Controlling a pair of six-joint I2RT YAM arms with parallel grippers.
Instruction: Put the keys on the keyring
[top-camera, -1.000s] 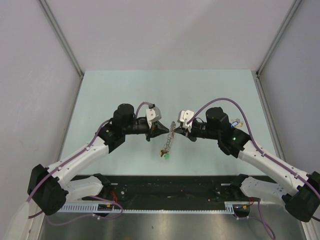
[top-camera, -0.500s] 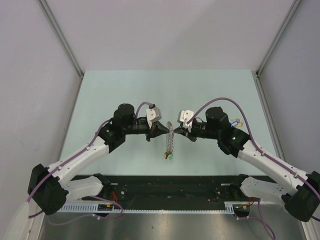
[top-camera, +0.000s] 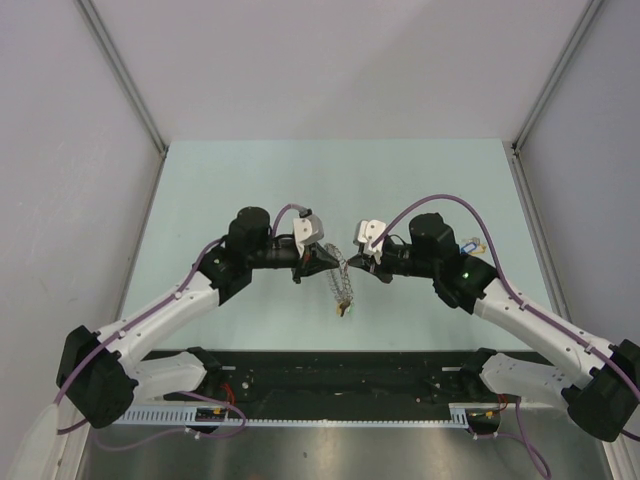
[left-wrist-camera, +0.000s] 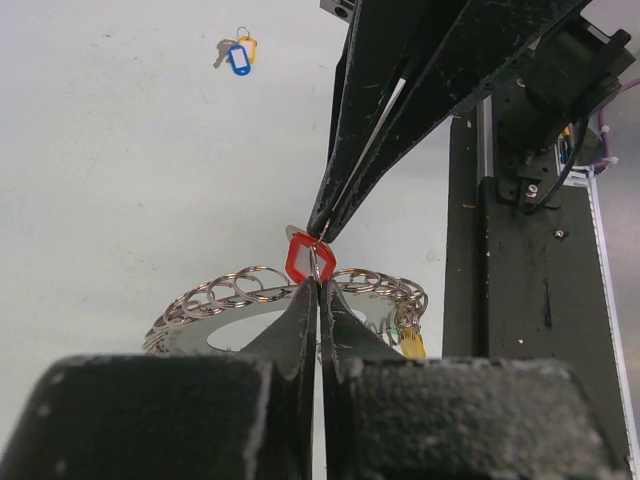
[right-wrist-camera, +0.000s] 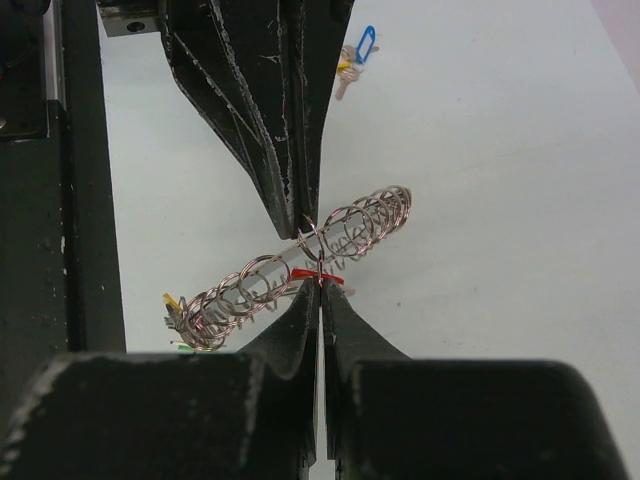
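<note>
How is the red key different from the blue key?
The red key is up in the air, pinched where the left claw and right claw meet. The blue key lies on the table, far from both claws. The red key touches the keyring, but the blue key sits apart from it, beside a yellow key. Both the red key and the blue key have coloured plastic heads.

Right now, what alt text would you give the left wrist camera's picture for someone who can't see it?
The closed left gripper from below and closed right gripper from above meet tip to tip at a red-headed key by a keyring of linked silver loops. Blue and yellow-tagged keys lie farther off on the pale table.
</note>
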